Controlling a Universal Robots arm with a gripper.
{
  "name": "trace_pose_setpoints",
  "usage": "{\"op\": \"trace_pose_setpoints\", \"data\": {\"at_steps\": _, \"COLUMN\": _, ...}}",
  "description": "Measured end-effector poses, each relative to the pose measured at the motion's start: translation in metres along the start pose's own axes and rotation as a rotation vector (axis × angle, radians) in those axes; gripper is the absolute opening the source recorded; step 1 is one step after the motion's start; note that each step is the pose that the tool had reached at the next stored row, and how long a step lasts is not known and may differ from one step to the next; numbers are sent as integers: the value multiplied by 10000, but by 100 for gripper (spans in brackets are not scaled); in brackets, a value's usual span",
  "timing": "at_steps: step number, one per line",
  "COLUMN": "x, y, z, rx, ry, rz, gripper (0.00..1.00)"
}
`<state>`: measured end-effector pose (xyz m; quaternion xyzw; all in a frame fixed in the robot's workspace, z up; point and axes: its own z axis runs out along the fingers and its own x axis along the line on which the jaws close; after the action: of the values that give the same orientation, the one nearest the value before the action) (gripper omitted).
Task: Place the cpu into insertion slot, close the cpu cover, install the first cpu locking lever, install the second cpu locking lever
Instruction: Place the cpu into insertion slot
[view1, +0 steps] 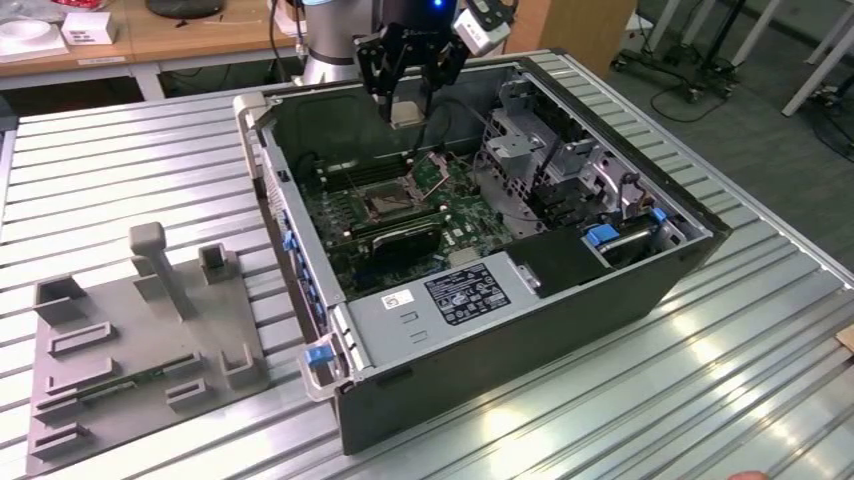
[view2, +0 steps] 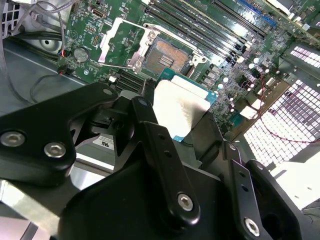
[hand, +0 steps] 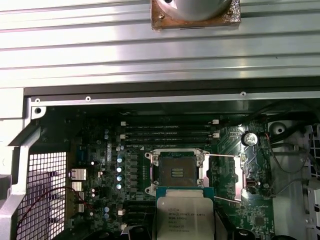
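My gripper (view1: 406, 95) hangs over the back of the open computer case (view1: 534, 330) and is shut on the cpu (view1: 404, 108). In both wrist views the cpu (view2: 179, 106) (hand: 184, 215) is a flat square chip with a silvery top and a teal edge, clamped between the black fingers (view2: 150, 135). It hovers above the green motherboard (view1: 461, 215), short of the insertion slot (view2: 167, 55) (hand: 176, 172) (view1: 387, 203). The slot lies bare, with its dark centre showing. The cpu cover (view2: 120, 42) (view1: 434, 172) stands flipped open beside the slot.
Long black memory slots (hand: 167, 131) run next to the socket. A metal drive cage (view1: 554, 165) and cables fill the case on the exterior view's right. A grey fixture plate (view1: 134, 340) with upright holders lies on the slatted metal table (view1: 641, 400) at the exterior view's left.
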<state>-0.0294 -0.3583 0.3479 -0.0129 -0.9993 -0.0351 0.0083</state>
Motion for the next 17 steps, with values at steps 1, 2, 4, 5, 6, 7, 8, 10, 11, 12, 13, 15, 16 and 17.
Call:
{"op": "trace_pose_setpoints", "data": {"at_steps": 1, "x": 0, "y": 0, "z": 1, "rx": 0, "ry": 0, "rz": 0, "gripper": 54}}
{"op": "trace_pose_setpoints", "data": {"at_steps": 2, "x": 0, "y": 0, "z": 2, "rx": 0, "ry": -1, "rz": 0, "gripper": 54}}
{"op": "trace_pose_setpoints", "data": {"at_steps": 4, "x": 0, "y": 0, "z": 5, "rx": 0, "ry": -1, "rz": -1, "gripper": 54}}
{"op": "trace_pose_setpoints", "data": {"at_steps": 5, "x": 0, "y": -1, "z": 7, "rx": 1, "ry": -2, "rz": 0, "gripper": 54}}
{"op": "trace_pose_setpoints", "data": {"at_steps": 6, "x": 0, "y": -1, "z": 8, "rx": 0, "ry": -3, "rz": 0, "gripper": 54}}
{"op": "trace_pose_setpoints", "data": {"at_steps": 7, "x": 0, "y": -1, "z": 9, "rx": 0, "ry": -3, "rz": 0, "gripper": 54}}
{"op": "trace_pose_setpoints", "data": {"at_steps": 8, "x": 0, "y": -1, "z": 10, "rx": 0, "ry": -3, "rz": 0, "gripper": 54}}
{"op": "trace_pose_setpoints", "data": {"at_steps": 10, "x": 0, "y": -1, "z": 17, "rx": -2, "ry": -4, "rz": 0, "gripper": 54}}
{"op": "trace_pose_setpoints", "data": {"at_steps": 11, "x": 0, "y": -2, "z": 21, "rx": -1, "ry": -5, "rz": 0, "gripper": 54}}
{"op": "trace_pose_setpoints", "data": {"at_steps": 12, "x": 0, "y": -2, "z": 28, "rx": 0, "ry": -5, "rz": -1, "gripper": 54}}
{"op": "trace_pose_setpoints", "data": {"at_steps": 13, "x": -1, "y": -3, "z": 35, "rx": -1, "ry": -6, "rz": -1, "gripper": 54}}
{"op": "trace_pose_setpoints", "data": {"at_steps": 15, "x": -1, "y": -3, "z": 47, "rx": 1, "ry": -7, "rz": -1, "gripper": 54}}
{"op": "trace_pose_setpoints", "data": {"at_steps": 16, "x": -1, "y": -3, "z": 49, "rx": 3, "ry": -7, "rz": 0, "gripper": 54}}
{"op": "trace_pose_setpoints", "data": {"at_steps": 17, "x": -1, "y": -3, "z": 48, "rx": 4, "ry": -7, "rz": -1, "gripper": 54}}
